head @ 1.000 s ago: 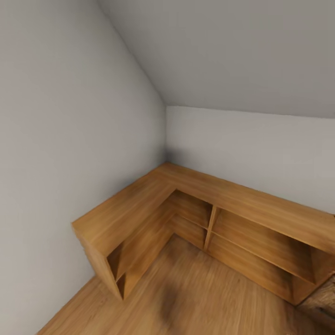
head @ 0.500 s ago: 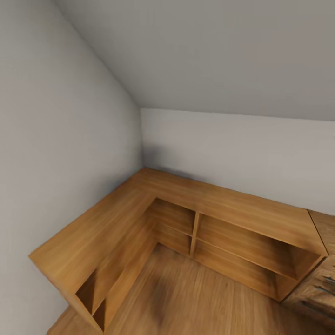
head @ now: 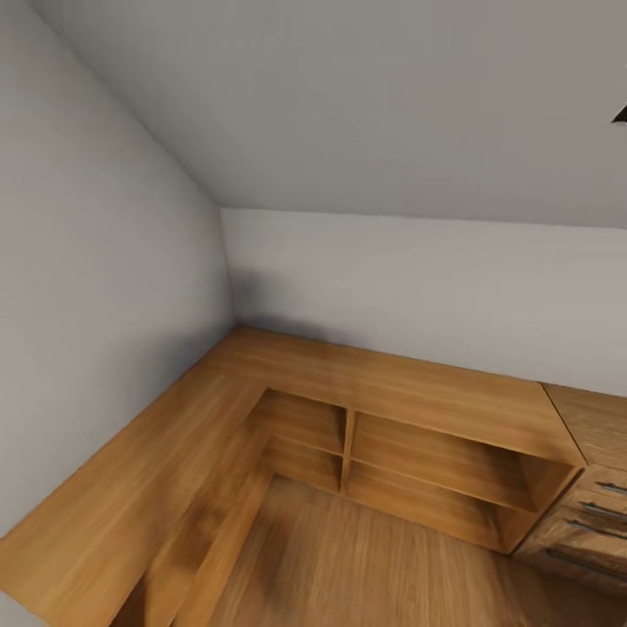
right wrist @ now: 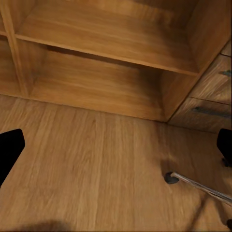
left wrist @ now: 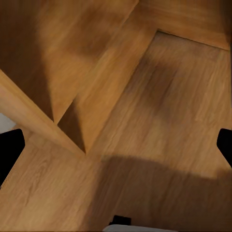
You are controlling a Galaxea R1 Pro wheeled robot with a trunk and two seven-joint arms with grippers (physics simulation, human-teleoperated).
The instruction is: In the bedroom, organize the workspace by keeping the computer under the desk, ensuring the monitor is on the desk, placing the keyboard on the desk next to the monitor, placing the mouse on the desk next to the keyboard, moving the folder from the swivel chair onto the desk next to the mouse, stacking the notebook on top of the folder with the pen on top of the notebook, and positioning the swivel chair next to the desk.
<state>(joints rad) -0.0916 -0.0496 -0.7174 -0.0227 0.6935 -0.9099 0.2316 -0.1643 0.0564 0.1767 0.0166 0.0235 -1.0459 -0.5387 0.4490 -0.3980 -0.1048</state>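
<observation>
Robot is facing the low shelving [head: 392, 392]; the desk things aren't appearing.
Left tool [left wrist: 116, 147] and right tool [right wrist: 116, 150] are hanging spread wide, empty; the swivel chair [right wrist: 193, 183] base is lying on the floor nearer the right tool, beside the drawers [right wrist: 212, 82].

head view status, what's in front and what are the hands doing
Both hands open, holding nothing. Low wooden shelving in the corner ahead, drawer unit beside it. Chrome chair leg with caster on the floor by the right hand.

The left pincer [left wrist: 116, 145] is shown with its two black fingertips [left wrist: 9, 150] spread wide apart, nothing held between them. The right pincer [right wrist: 116, 147] is likewise spread wide, fingertips [right wrist: 9, 150] apart, with nothing gripped.
</observation>
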